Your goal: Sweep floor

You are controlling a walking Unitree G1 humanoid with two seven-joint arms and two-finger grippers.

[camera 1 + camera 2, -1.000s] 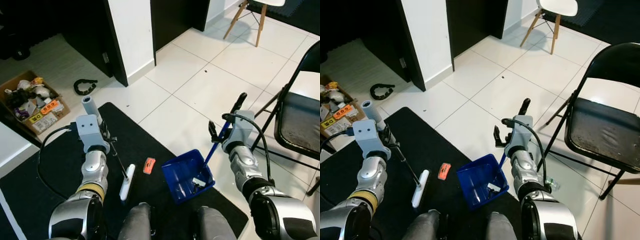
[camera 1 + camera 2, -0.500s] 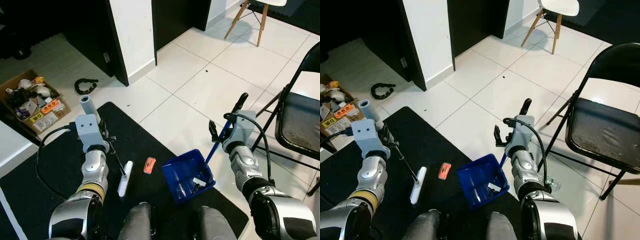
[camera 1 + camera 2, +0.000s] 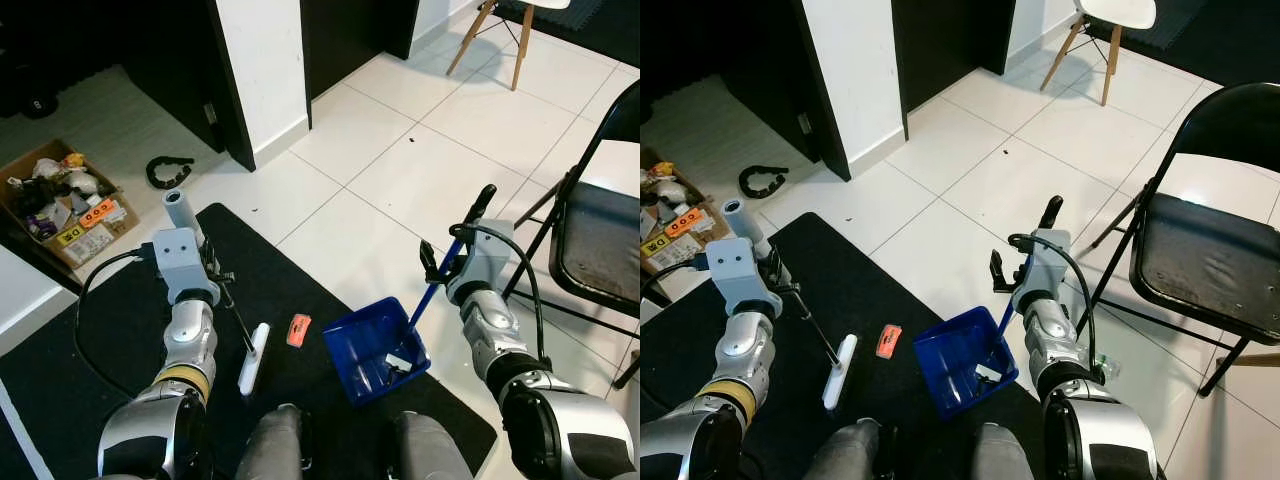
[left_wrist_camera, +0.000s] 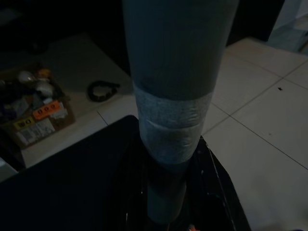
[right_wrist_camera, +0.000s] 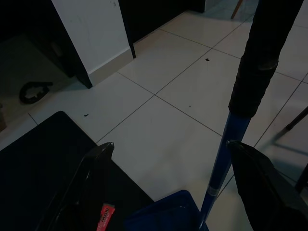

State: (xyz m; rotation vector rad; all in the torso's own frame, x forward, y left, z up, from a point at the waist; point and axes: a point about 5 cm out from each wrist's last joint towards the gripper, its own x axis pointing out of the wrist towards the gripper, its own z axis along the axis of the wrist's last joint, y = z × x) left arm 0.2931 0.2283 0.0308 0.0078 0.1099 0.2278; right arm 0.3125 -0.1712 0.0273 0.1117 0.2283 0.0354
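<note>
Left claw [image 3: 212, 272]: closed on the thin handle of the broom [image 3: 240, 330], whose white head [image 3: 254, 359] rests on the black mat [image 3: 120, 330], near left. The grey taped handle end [image 4: 172, 96] rises past the wrist.

Right claw [image 3: 447, 258]: its two black fingers [image 5: 94, 163] stand wide apart either side of the blue handle [image 3: 432, 288] of the dustpan [image 3: 375, 350]; whether the handle is gripped lower down cannot be told.

Dustpan: blue, on the mat's right edge where it meets the white tile floor [image 3: 400, 160], mouth toward the left. Small pale scraps lie inside.

Orange wrapper [image 3: 298, 330]: flat on the mat, between broom head and dustpan, apart from both.

Surroundings: black folding chair [image 3: 1200, 260] far right; cardboard box of clutter [image 3: 60, 200] far left; dark specks on the far tiles.

Risks, as judged: the broom head could ride over the flat wrapper or push it past the pan; a loose hold could let the dustpan slide or tip, spilling its scraps.

Obscured: the left claw's contact with the handle is small and dark; the pan's contents are too small to name.
</note>
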